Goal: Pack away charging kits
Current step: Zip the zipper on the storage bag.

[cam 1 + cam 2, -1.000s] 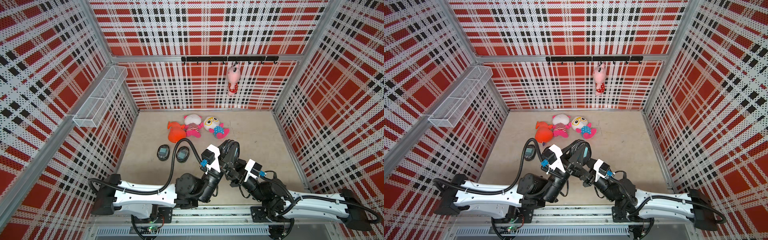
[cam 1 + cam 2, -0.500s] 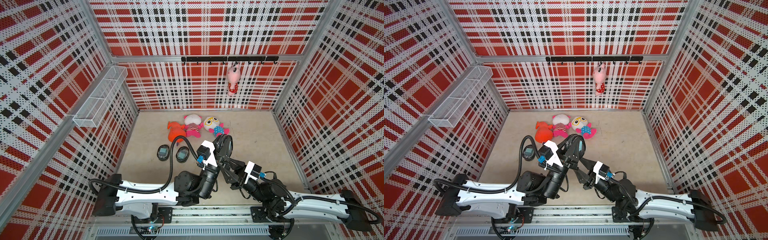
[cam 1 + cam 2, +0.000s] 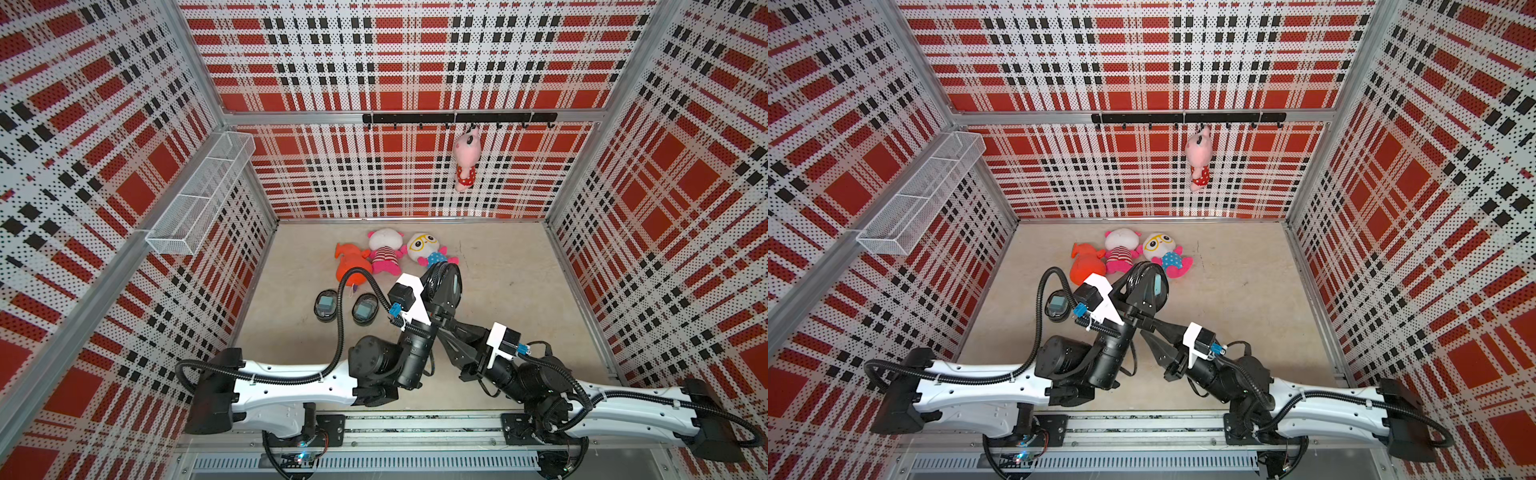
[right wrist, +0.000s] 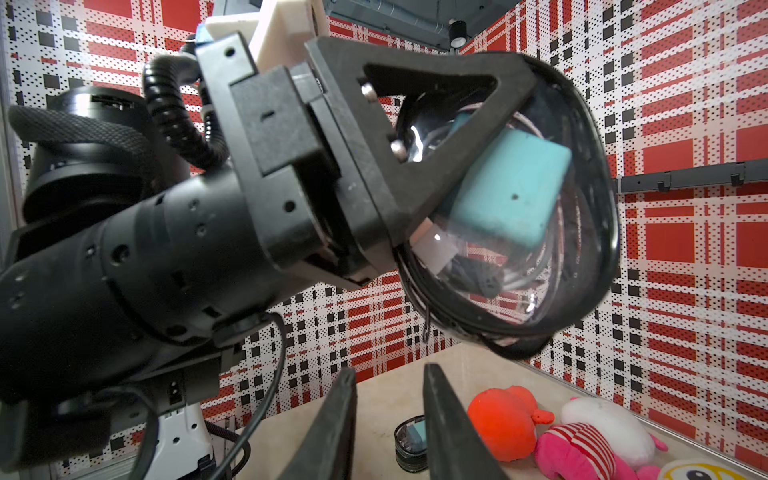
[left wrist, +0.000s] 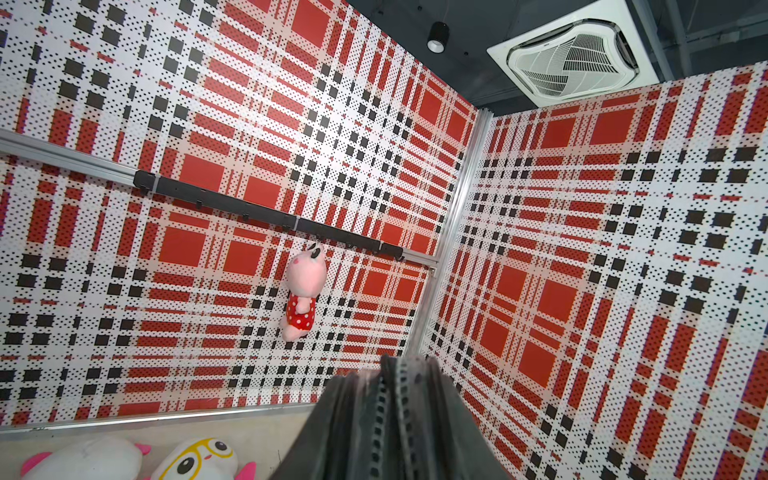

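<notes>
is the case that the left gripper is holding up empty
No, in the right wrist view a teal adapter and a white cable show through the clear window of the case.

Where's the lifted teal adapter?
In the right wrist view, the teal adapter sits inside the zip case the left gripper holds up, near the plush toys.

— What lies on the beige tabletop (image 3: pixel 498 299)?
— Three soft toys in a row: an orange plush (image 3: pixel 349 266), a pink-striped plush (image 3: pixel 384 253) touching it on the side toward the right wall, then a yellow-spectacled plush (image 3: pixel 428 249) just past that.
— Anything else?
— Two clear-lidded cases near the orange plush, on its robot side: the left oval case (image 3: pixel 326 305) and the right oval case (image 3: pixel 365 309), just beside each other
</notes>
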`<state>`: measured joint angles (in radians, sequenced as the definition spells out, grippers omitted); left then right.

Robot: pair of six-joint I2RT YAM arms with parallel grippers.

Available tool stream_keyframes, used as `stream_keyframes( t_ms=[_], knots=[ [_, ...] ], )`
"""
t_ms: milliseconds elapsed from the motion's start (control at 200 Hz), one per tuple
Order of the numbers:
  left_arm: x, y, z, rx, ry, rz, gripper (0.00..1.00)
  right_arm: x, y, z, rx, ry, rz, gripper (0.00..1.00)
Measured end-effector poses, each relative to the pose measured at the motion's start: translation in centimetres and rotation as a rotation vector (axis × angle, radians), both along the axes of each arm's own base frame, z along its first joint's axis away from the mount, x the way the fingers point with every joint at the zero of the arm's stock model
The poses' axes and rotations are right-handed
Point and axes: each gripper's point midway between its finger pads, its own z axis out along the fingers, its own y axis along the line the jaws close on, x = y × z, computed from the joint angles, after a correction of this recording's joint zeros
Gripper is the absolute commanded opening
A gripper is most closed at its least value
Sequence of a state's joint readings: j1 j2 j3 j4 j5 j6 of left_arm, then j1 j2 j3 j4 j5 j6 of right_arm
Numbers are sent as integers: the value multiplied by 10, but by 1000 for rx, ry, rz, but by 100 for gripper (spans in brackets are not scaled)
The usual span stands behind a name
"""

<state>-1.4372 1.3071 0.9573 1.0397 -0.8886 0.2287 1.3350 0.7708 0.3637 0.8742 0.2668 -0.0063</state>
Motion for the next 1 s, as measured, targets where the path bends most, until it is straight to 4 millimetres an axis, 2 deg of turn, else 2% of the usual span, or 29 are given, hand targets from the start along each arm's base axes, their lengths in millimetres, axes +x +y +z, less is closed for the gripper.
stream_keyframes(
  t_ms=[561, 742, 847, 1002],
  knots=[
    [-2, -3, -3, -6, 0, -23, 0, 15, -4, 10, 26, 30, -54, 29],
    [-2, -4, -3, -9, -1, -27, 0, 17, 1, 12, 27, 40, -37, 25],
    [-2, -4, -4, -10, 1, -29, 0, 17, 4, 12, 25, 43, -25, 18],
    [-2, -4, -4, -13, 2, -29, 0, 19, 7, 12, 24, 49, -21, 17]
  ],
)
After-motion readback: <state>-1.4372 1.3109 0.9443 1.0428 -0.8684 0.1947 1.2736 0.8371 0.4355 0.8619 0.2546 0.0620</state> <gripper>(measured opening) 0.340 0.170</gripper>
